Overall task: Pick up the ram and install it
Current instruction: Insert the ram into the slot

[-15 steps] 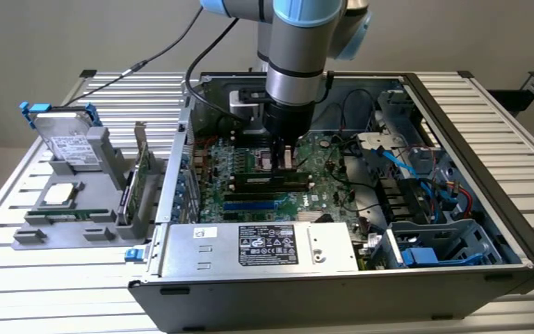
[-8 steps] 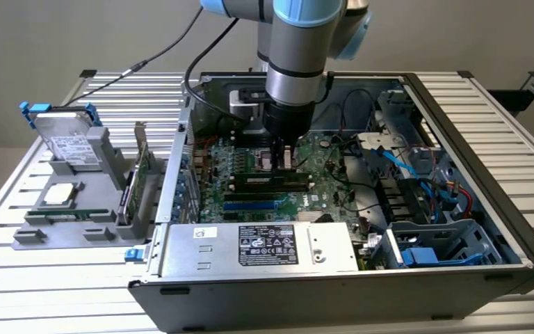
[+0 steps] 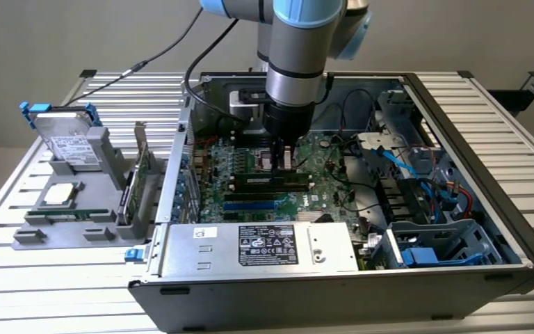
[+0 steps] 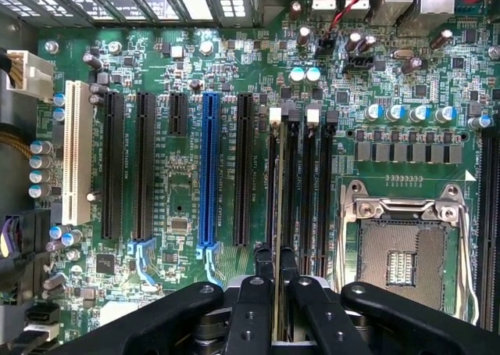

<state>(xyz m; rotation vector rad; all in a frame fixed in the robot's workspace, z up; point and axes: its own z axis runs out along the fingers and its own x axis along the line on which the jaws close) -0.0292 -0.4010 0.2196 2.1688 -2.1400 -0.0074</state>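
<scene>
The ram is a thin green stick with black chips. It stands on edge along a black memory slot of the motherboard, inside the open computer case. My gripper comes straight down onto it from above. In the wrist view the ram shows as a narrow edge running between the two black fingertips. My gripper is shut on the ram near its middle. Whether the stick is fully seated in the slot I cannot tell.
A silver power supply lies at the case's front. The empty processor socket sits beside the memory slots, and a blue slot on the other side. On the exterior view's left, a grey holder carries a green card, a drive and a silver chip.
</scene>
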